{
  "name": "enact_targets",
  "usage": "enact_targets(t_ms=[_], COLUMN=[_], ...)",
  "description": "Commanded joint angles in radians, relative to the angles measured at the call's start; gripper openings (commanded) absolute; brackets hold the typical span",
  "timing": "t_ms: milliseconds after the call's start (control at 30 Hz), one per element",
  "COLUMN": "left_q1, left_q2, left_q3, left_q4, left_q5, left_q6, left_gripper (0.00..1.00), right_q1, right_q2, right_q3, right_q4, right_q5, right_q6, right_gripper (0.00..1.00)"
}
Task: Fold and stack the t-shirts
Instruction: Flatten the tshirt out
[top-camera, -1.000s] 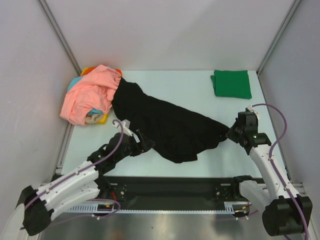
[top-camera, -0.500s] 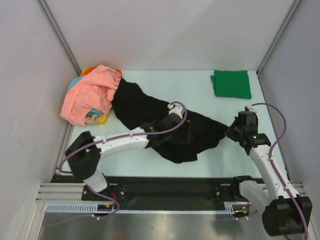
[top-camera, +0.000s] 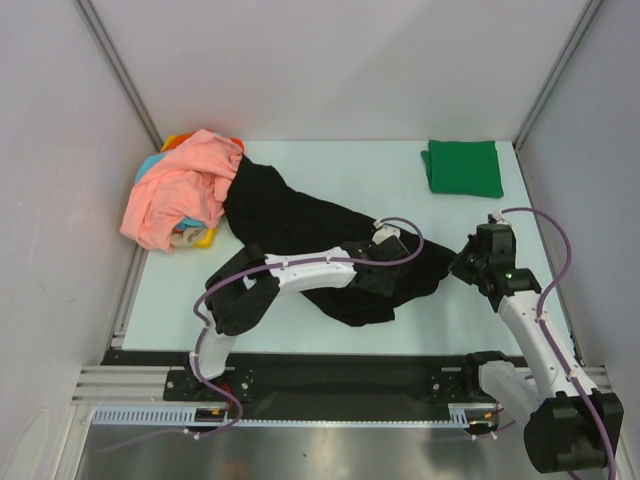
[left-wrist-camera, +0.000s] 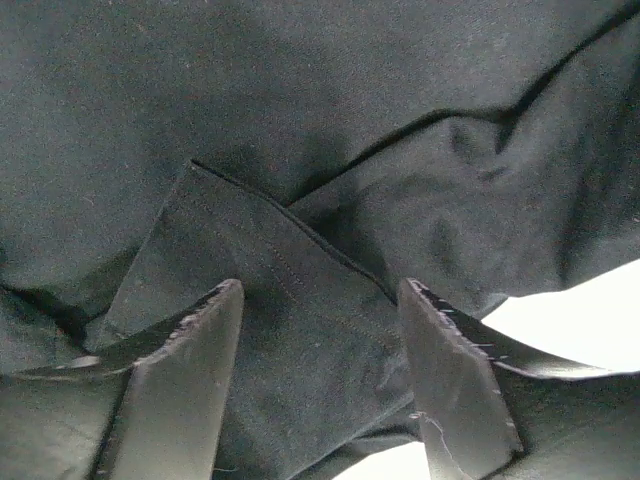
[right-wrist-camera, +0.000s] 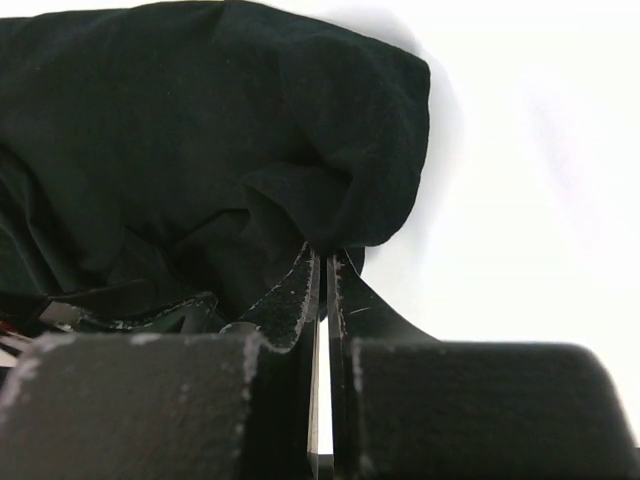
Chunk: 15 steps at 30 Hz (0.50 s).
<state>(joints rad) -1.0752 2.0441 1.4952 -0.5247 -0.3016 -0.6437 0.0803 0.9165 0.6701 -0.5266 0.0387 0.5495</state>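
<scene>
A black t-shirt (top-camera: 300, 225) lies spread and rumpled across the middle of the table. My left gripper (top-camera: 385, 277) reaches over its right part; in the left wrist view its fingers (left-wrist-camera: 190, 380) stand open just above a fold of the black cloth (left-wrist-camera: 300, 300). My right gripper (top-camera: 462, 266) is at the shirt's right edge; in the right wrist view its fingers (right-wrist-camera: 300, 290) are shut on the black cloth's edge (right-wrist-camera: 350, 200). A folded green t-shirt (top-camera: 462, 167) lies at the back right. A salmon-pink t-shirt (top-camera: 180, 190) tops a pile at the back left.
Under the pink shirt, bits of orange (top-camera: 175, 141), teal (top-camera: 148, 166) and yellow (top-camera: 203, 238) cloth show. Grey walls close the table on three sides. A black rail (top-camera: 340, 375) runs along the near edge.
My left arm has moved some way to the right over the black shirt. My right gripper has stayed at the shirt's right edge.
</scene>
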Motion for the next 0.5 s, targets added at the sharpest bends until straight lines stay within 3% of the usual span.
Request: enact_targets(t_ms=[0,67,100,167,200,267,467], left_q1=[-0.006,-0.006,-0.006,-0.006,-0.006,-0.006,-0.006], left_q2=[0.022,0.03,0.033,0.025,0.016,-0.018,-0.22], left_q3=[0.068,0.069,0.066,0.063,0.054,0.051,0.017], left_q4=[-0.037,-0.037,-0.038,-0.041,-0.044,-0.06,-0.173], left_q5=[-0.062,-0.073,-0.085,-0.102,-0.123,-0.149,-0.252], left_q6=[0.022,0.018,0.016,0.009,0.004,-0.002,-0.013], left_gripper=[0.67,0.61,0.48,0.31,0.14,0.02,0.01], right_q1=[-0.004,-0.005,-0.005,-0.007,-0.008,-0.007,-0.01], right_q2=[-0.004,-0.002,-0.002,-0.002,-0.001,-0.001,-0.018], right_q3=[-0.001,-0.003,-0.003,0.0,0.0,0.005,0.046], right_q4=[0.04,0.042,0.042,0.042,0.042,0.04,-0.001], right_q5=[-0.014,-0.016,-0.014,-0.014,-0.016,-0.014,-0.008], right_q6=[-0.016,-0.017,-0.019,-0.019,-0.017,-0.019,-0.017], right_gripper=[0.0,0.0,0.0,0.0,0.0,0.0,0.0])
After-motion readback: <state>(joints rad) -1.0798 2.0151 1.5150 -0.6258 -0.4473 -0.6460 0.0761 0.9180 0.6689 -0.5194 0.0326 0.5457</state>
